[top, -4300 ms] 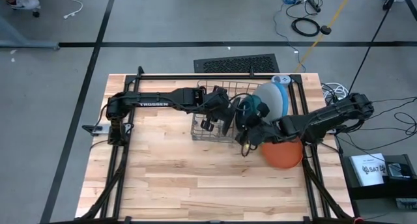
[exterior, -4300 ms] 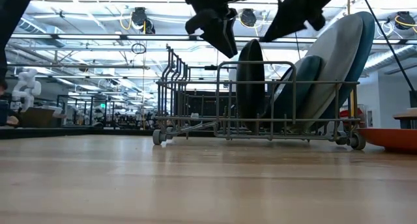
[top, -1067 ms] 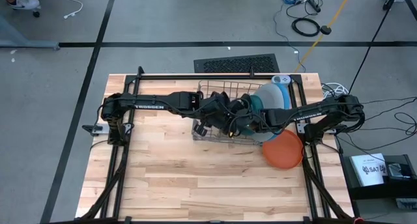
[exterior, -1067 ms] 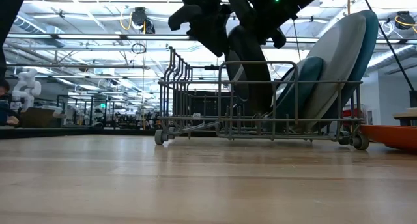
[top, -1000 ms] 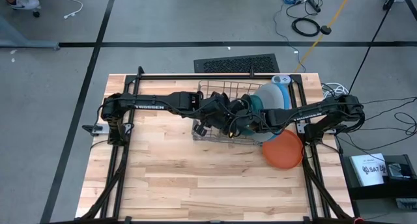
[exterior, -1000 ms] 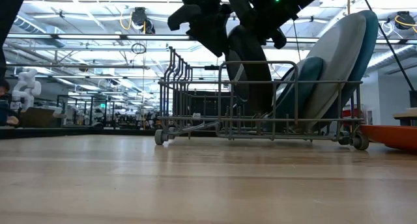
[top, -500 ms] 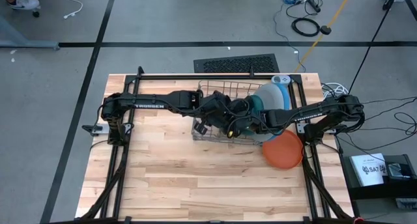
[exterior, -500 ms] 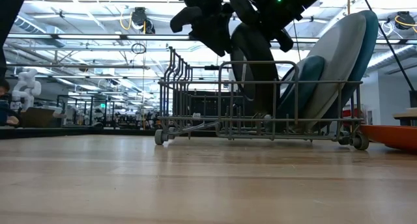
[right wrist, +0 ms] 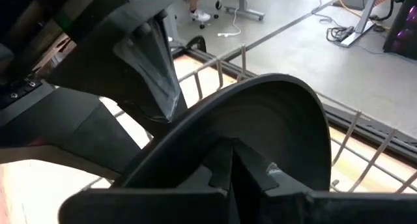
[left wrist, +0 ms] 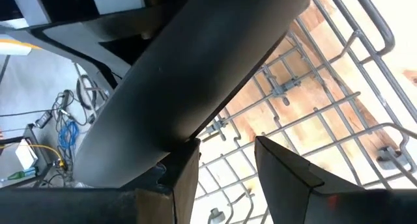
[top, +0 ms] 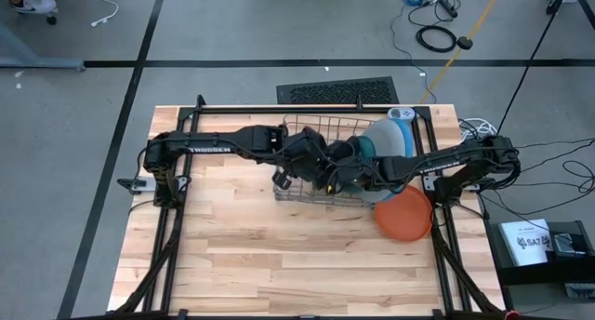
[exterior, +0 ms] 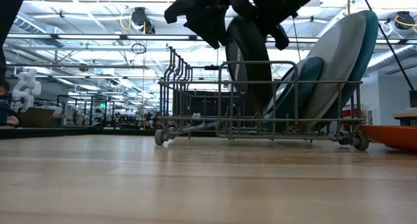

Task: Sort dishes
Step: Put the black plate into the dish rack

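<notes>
A black plate [exterior: 251,58] stands on edge inside the wire dish rack [exterior: 195,100], tilted. My right gripper [right wrist: 229,160] is shut on its rim from above. My left gripper [left wrist: 225,159] is open just beside the same plate [left wrist: 195,74], over the rack [top: 299,185]. At the rack's right end a teal plate [exterior: 306,81], a pale grey plate [exterior: 335,55] and a blue plate [exterior: 370,35] lean on edge against its wires. An orange plate [top: 404,213] lies flat on the table right of the rack. My right gripper pinches the black plate's upper rim [right wrist: 260,129] between its two fingers, one on each face, coming from above and from the table's right. The plate stands tilted with its lower edge [exterior: 264,110] among the rack's wires; I cannot tell whether that edge still rests there. My left gripper has one finger [left wrist: 186,175] right at the plate's edge [left wrist: 189,136]; I cannot tell whether it touches. The plate is not between its fingers.
Both arms cross over the rack's middle [top: 335,166]. The rack's left half [exterior: 182,87] holds no plates. Bare wooden table [top: 260,255] lies in front of the rack. A small white and blue object [top: 400,113] sits at the far right corner.
The black plate has risen a little in the rack with my right gripper still shut on its rim. My left gripper has gone up a little beside it.
</notes>
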Controlling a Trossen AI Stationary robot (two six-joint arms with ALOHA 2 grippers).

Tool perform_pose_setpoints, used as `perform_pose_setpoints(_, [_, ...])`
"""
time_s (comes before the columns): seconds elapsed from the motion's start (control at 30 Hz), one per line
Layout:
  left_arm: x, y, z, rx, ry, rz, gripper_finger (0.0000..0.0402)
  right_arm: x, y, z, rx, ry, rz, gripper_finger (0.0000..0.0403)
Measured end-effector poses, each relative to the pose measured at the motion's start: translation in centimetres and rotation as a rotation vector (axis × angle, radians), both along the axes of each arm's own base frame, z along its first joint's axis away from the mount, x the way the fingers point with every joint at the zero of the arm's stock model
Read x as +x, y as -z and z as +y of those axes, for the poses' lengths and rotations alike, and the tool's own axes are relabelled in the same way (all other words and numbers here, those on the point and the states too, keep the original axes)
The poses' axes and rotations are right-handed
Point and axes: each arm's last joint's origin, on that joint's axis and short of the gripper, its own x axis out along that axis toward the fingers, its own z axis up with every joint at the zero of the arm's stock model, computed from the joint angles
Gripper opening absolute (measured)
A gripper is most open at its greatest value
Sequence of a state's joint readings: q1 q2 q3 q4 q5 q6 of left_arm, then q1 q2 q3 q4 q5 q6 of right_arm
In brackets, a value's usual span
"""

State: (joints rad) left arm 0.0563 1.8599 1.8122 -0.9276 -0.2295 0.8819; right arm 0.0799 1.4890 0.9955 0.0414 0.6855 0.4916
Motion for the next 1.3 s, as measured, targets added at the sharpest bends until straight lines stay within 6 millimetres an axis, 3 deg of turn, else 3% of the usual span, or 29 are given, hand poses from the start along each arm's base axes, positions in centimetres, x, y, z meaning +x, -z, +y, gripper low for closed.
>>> perform_pose_setpoints(0.27, [-0.1,-0.4,0.3,0.003,0.048,0.016,0.0154,0.1,-0.2,0.0,0.017,0.012,-0.04,0.0])
perform_pose_setpoints(0.63, [-0.5,0.0,0.9,-0.03,0.134,0.084,0.0154,1.3,1.7,0.8,0.026,0.06,-0.04,0.0])
perform_pose_setpoints(1.3, [1.3,1.4,1.3,-0.014,0.214,0.051,0.0154,0.1,3.0,2.0,0.002,0.177,0.067,0.0])
